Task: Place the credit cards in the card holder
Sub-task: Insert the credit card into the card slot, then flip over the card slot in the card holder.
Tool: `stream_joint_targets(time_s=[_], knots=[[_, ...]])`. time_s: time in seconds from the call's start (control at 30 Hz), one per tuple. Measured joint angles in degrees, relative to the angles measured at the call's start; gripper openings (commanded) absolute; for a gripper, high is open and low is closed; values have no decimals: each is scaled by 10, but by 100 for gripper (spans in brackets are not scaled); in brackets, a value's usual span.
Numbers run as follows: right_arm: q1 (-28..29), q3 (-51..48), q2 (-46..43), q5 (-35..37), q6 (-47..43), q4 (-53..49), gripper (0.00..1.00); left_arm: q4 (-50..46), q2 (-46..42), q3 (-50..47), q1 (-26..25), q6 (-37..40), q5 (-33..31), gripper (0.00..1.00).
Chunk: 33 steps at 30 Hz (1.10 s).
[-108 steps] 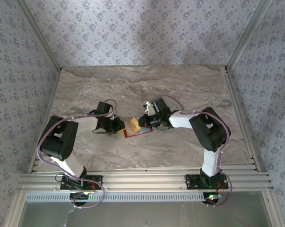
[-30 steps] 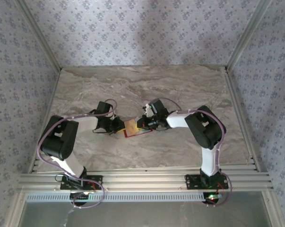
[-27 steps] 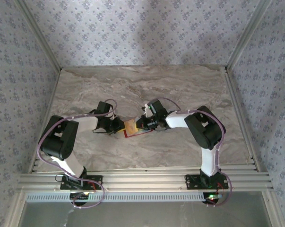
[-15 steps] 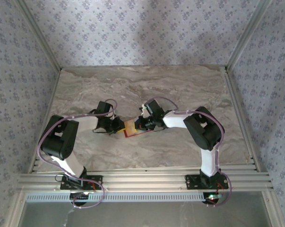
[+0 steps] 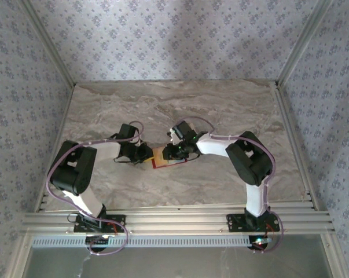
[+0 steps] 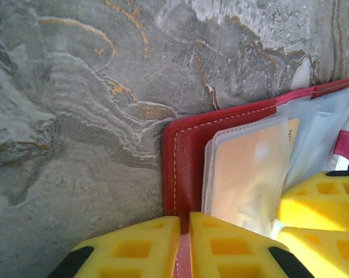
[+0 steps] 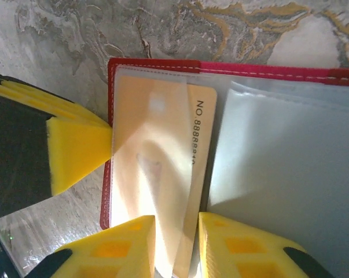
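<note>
— Where is the credit card (image 7: 157, 168)?
— Partly inside a clear sleeve of the open card holder (image 7: 267, 68), which lies flat on the table (image 5: 220, 110). I have my right end effector (image 7: 177, 246) closed narrow on the card's near end.
— And the other side?
— My left end effector (image 6: 184, 246) pinches the holder's red edge.

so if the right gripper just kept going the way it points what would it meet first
Probably the card holder: the right gripper points along the credit card between its fingers, into the clear sleeve, with the red edge beyond. Depth is unclear.
</note>
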Motion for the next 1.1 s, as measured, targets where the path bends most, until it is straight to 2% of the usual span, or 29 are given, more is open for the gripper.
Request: stream_joint_targets(time_s=[0.2, 0.6, 1.1], knots=[[-2, 20, -15, 29, -35, -70, 36, 0, 0, 0, 0, 3, 0, 15], [-6, 157, -14, 152, -114, -224, 31, 0, 0, 0, 0, 4, 0, 15], [4, 194, 66, 223, -148, -280, 32, 0, 0, 0, 0, 4, 0, 15]])
